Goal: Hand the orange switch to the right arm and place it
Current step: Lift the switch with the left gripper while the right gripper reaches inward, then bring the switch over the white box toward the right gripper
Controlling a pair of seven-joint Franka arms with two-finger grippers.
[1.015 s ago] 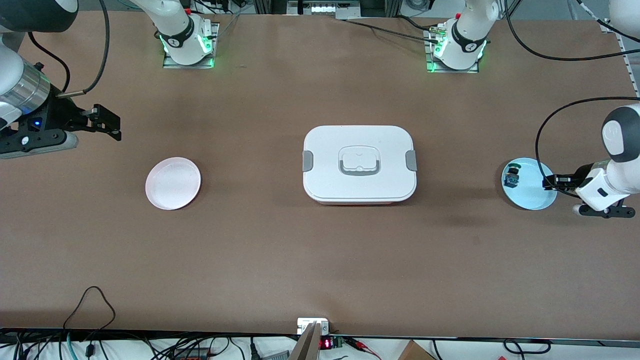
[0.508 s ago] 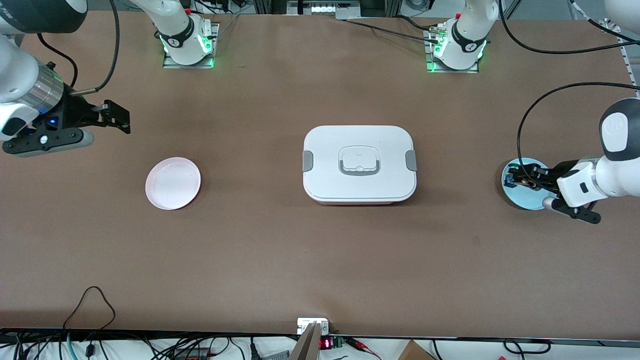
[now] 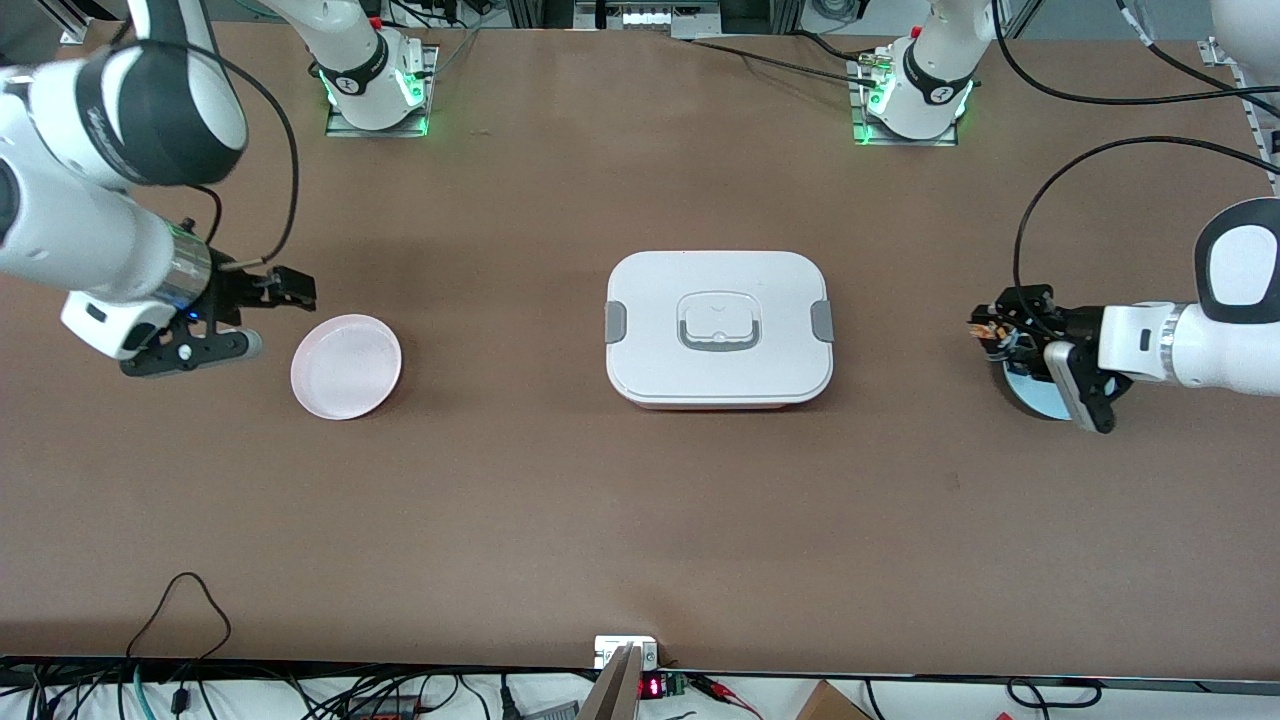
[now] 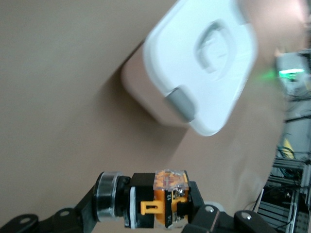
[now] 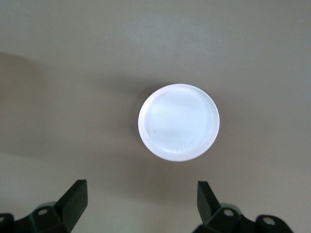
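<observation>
- The left arm's black linkage gripper [image 3: 985, 328] is clamped on the small black-bodied switch with an orange cap [image 4: 163, 199], held above the edge of the pale blue round plate [image 3: 1030, 395] at the left arm's end of the table.
- The switch looks light, rigid and hard plastic; its glossy faces could slip, so the free end showing past the fingers seems the likely spot for a second grip.
- The right arm's slim black two-finger gripper [image 3: 290, 288] hangs spread wide beside the empty pink round plate [image 5: 178, 122].
- The white lidded box with grey latches [image 3: 718, 327] sits mid-table between the arms, a probable obstacle to a low handover.
</observation>
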